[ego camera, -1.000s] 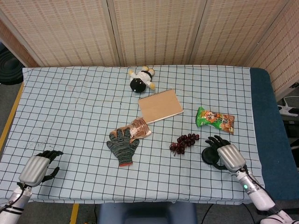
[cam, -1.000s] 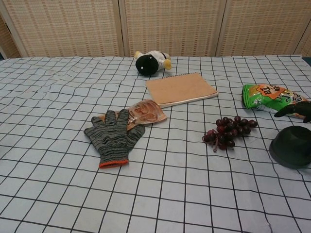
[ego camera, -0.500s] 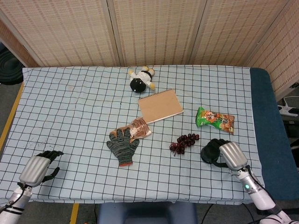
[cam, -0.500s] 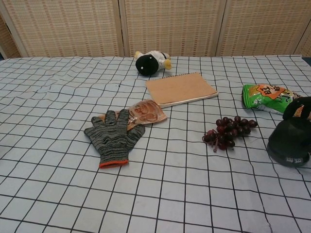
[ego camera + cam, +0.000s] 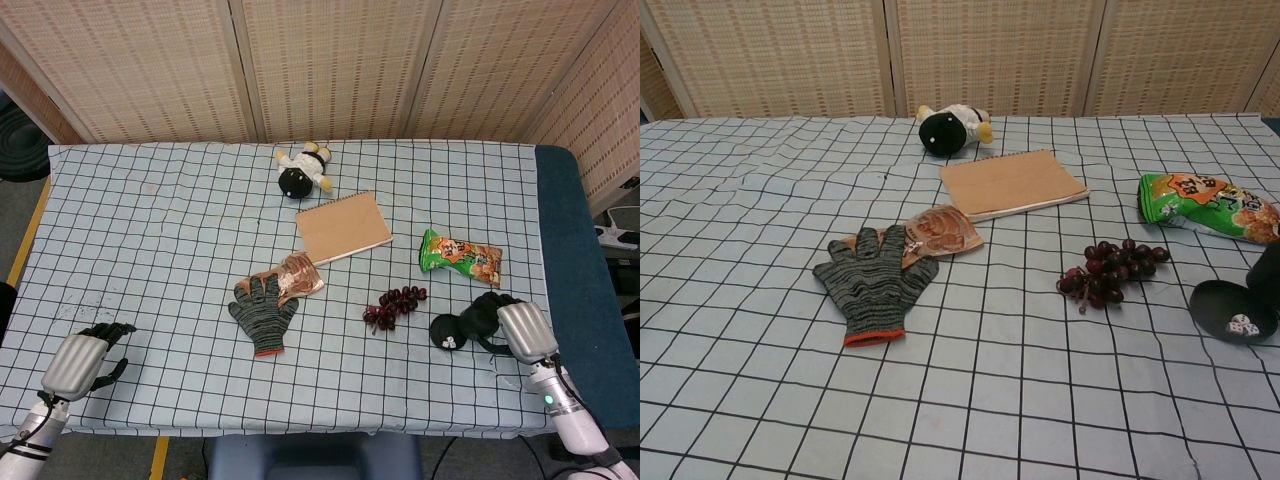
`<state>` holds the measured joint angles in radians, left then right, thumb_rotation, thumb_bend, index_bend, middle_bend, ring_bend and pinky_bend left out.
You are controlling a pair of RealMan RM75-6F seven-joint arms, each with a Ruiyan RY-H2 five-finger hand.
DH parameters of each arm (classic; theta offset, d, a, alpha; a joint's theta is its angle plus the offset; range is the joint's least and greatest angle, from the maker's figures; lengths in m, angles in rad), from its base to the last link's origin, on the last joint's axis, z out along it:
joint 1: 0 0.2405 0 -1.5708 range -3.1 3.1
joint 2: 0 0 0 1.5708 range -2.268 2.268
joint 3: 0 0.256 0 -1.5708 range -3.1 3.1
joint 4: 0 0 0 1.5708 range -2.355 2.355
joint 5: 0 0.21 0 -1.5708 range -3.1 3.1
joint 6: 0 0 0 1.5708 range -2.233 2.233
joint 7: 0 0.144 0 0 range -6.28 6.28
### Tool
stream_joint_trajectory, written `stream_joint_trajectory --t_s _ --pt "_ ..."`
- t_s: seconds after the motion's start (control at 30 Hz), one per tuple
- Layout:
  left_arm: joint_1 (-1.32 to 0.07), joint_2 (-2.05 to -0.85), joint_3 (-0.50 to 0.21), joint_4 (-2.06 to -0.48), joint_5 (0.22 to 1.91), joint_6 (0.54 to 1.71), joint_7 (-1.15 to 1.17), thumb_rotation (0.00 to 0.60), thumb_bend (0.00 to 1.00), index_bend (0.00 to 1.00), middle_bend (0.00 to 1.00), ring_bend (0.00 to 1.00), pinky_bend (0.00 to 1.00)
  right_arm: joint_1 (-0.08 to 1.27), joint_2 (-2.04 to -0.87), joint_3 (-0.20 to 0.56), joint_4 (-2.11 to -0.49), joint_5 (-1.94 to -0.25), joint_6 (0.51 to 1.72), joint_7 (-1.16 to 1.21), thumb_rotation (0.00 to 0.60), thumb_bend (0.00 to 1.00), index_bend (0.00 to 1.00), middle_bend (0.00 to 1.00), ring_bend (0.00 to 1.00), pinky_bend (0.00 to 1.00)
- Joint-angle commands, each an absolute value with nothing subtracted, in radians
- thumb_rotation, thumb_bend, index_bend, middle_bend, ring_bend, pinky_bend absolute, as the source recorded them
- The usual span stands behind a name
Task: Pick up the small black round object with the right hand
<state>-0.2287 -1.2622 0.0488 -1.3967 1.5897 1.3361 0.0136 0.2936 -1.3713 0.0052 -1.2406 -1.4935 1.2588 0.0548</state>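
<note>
grapes (image 5: pixel 394 306) beside black round object (image 5: pixel 447 333), snack bag (image 5: pixel 460 256) behind

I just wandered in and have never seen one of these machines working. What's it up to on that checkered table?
The robot's right hand is at the near right edge of the table, gripping a black cup it has lifted off a round black base. Small white dice sit uncovered on that base. The left hand rests idle at the near left corner, holding nothing. Lying untouched are a bunch of grapes, a knit glove, a snack bag and a notebook.

Woven screen (image 5: pixel 330 65) behind checked table (image 5: pixel 150 230)
</note>
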Motion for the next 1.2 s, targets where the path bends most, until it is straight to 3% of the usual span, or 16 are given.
stream_joint_trajectory --t_s 0.03,0.23,0.4,0.5,0.8,0.9,1.0,1.2 --pt "-0.229 -1.263 0.048 -1.395 1.589 1.336 0.014 0.6 0.39 0.28 0.33 0.31 0.51 0.294 -1.369 0.007 -1.234 -1.474 1.228 0.044 0.6 0.13 0.51 0.45 0.37 0.57" --pt "-0.229 -1.261 0.048 -1.395 1.587 1.334 0.01 0.6 0.39 0.28 0.33 0.31 0.51 0.297 -1.342 0.0 -1.277 -1.439 1.166 -0.006 0.6 0.13 0.43 0.41 0.27 0.5" --pt "-0.229 -1.262 0.049 -1.394 1.589 1.336 0.009 0.6 0.39 0.28 0.33 0.31 0.51 0.305 -1.304 -0.009 -1.324 -1.435 1.129 -0.016 0.6 0.13 0.19 0.15 0.01 0.25" --pt "-0.229 -1.262 0.048 -1.394 1.588 1.335 0.01 0.6 0.39 0.28 0.33 0.31 0.51 0.304 -1.294 -0.01 -1.338 -1.451 1.141 0.001 0.6 0.13 0.13 0.1 0.0 0.2" --pt "-0.23 -1.264 0.05 -1.393 1.588 1.331 0.015 0.6 0.39 0.28 0.33 0.31 0.51 0.294 -1.279 -0.015 -1.353 -1.486 1.177 0.033 0.6 0.13 0.12 0.09 0.0 0.19" --pt "-0.23 -1.262 0.05 -1.395 1.585 1.329 0.014 0.6 0.39 0.28 0.33 0.31 0.51 0.289 -1.271 -0.018 -1.362 -1.503 1.193 0.053 0.6 0.13 0.05 0.04 0.0 0.16" --pt "-0.229 -1.26 0.049 -1.395 1.585 1.331 0.013 0.6 0.39 0.28 0.33 0.31 0.51 0.277 -1.27 -0.018 -1.362 -1.539 1.249 0.069 0.6 0.13 0.0 0.0 0.0 0.15" --pt "-0.225 -1.256 0.046 -1.393 1.578 1.335 0.006 0.6 0.39 0.28 0.33 0.31 0.51 0.24 -1.293 -0.02 -1.34 -1.576 1.345 0.039 0.6 0.13 0.0 0.0 0.0 0.14"
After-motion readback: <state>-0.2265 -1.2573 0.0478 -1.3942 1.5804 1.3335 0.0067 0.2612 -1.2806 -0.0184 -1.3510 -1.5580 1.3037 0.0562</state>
